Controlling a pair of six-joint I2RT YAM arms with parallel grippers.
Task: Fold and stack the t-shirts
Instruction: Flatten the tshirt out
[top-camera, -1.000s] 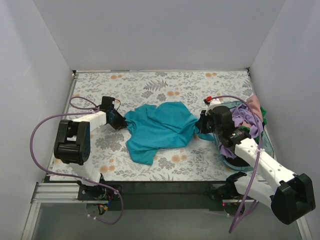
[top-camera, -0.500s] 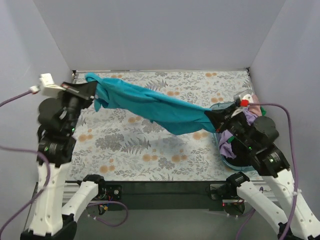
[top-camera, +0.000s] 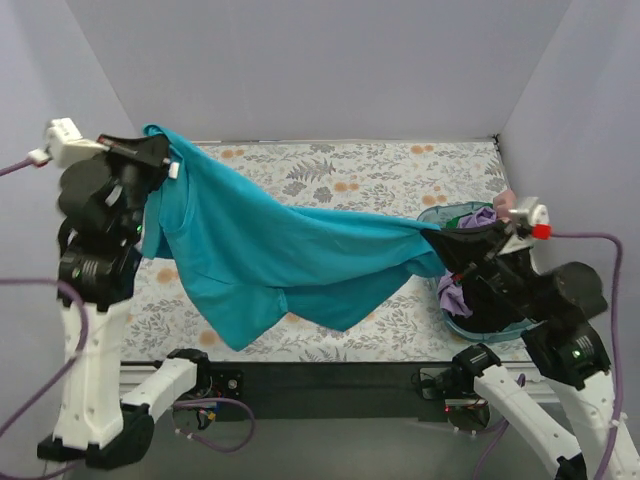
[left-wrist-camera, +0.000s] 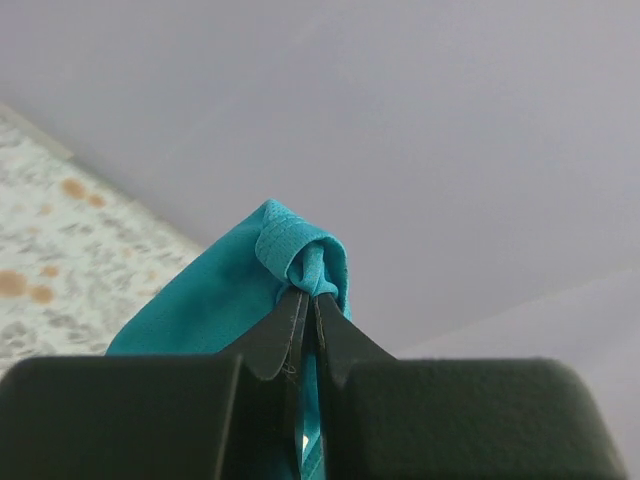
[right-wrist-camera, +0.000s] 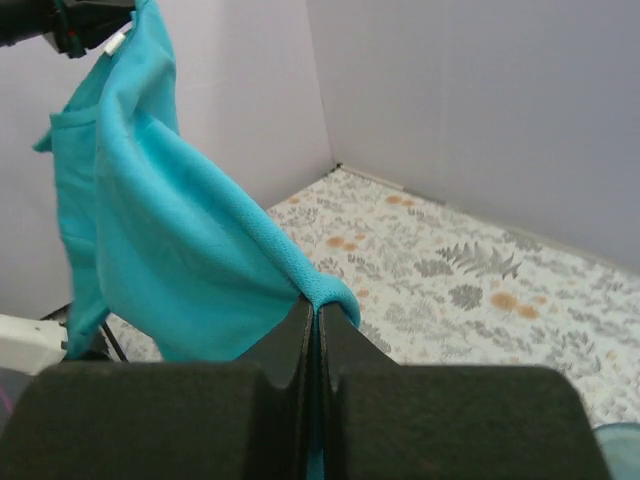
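While left end effector (left-wrist-camera: 308, 300) and right end effector (right-wrist-camera: 315, 312) clamp the teal t-shirt (top-camera: 280, 255), it hangs above the tabletop (top-camera: 400, 175), far-left corner to right edge; lowering it taut should spread it flat.

The top view looks down on the table (top-camera: 400, 170). Both wrist views sit close; all 3 share the teal t-shirt (top-camera: 290, 260).

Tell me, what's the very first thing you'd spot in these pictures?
A big teal t-shirt hangs stretched in the air above the flowery table. The left gripper pinches one end high up at the left, and the right gripper pinches the other end lower down at the right. Beside the right arm sits a basket stuffed with more colourful clothes.
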